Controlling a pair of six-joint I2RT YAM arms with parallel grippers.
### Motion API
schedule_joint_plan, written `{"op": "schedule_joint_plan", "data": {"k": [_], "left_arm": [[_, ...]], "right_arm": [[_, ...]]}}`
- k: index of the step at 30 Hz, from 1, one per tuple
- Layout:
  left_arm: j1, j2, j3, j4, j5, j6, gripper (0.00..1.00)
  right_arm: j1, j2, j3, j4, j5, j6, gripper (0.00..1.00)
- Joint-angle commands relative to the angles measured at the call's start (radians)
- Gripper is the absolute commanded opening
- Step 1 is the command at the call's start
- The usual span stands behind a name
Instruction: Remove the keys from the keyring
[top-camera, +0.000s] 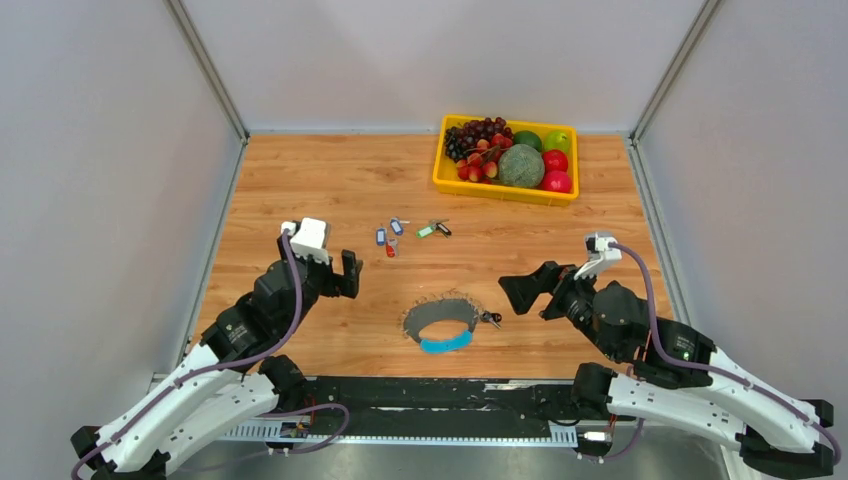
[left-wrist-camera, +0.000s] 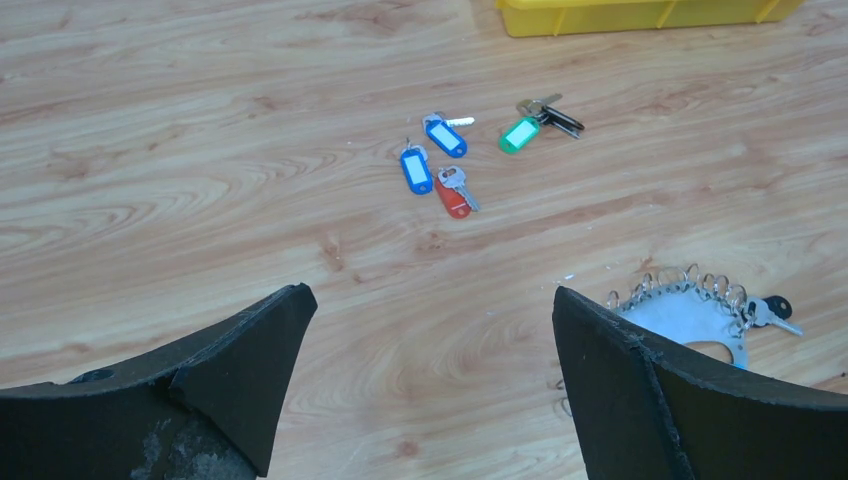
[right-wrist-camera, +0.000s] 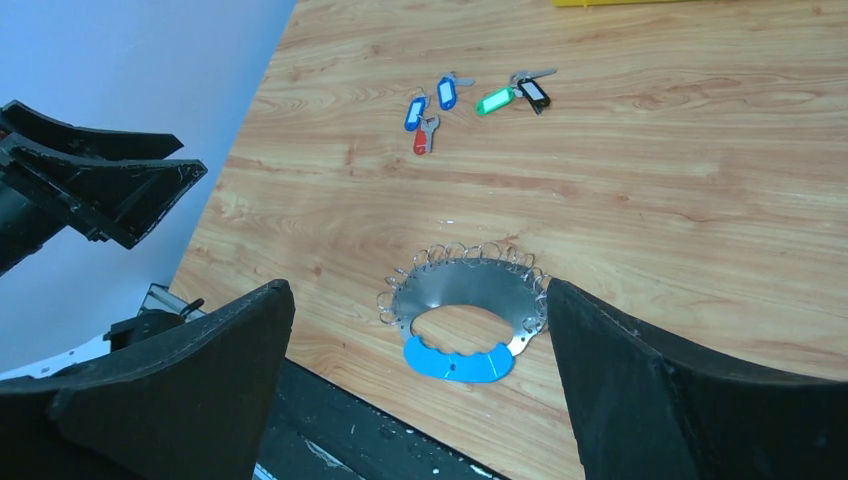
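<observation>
One black-headed key (left-wrist-camera: 772, 308) is seen hooked on the keyring (right-wrist-camera: 455, 290), on the rim just beyond the tip of the left fingers' right-hand finger. Five loose keys (left-wrist-camera: 416, 170) with blue, red, green and black heads are scattered well ahead of the left fingers (left-wrist-camera: 230, 370), apart from the ring. They were probably dropped there to keep finished ones out of the work area. The keyring is laid flat on the surface (top-camera: 300, 180), framed between the right fingers (right-wrist-camera: 640, 380), blue section (right-wrist-camera: 455, 362) nearest them. Both pairs of fingers are spread wide and nothing is held. The task is judged nearly done. The right fingers seem lined up on the ring, likely to pin it while the last key is worked off.
</observation>
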Motion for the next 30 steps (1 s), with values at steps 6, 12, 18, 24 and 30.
{"op": "schedule_joint_plan", "data": {"k": [6, 12, 18, 24, 30], "left_arm": [[0.003, -0.005, -0.009, 0.030, 0.089, 0.055, 1.00], [0.004, 0.005, -0.016, 0.021, 0.239, 0.126, 1.00], [0.002, 0.124, 0.040, -0.025, 0.261, 0.021, 1.00], [-0.064, 0.388, 0.166, -0.029, 0.323, -0.093, 1.00], [-0.173, 0.612, 0.201, 0.184, 0.425, -0.065, 0.96]], "right_arm": [[0.001, -0.037, -0.032, 0.030, 0.042, 0.021, 1.00], [0.001, -0.134, -0.091, 0.026, 0.074, 0.057, 1.00], [0.001, -0.123, -0.081, -0.003, 0.071, 0.059, 1.00], [0.001, -0.072, -0.048, -0.029, 0.063, 0.049, 1.00], [0.001, -0.038, -0.042, -0.047, 0.049, 0.058, 0.99]]}}
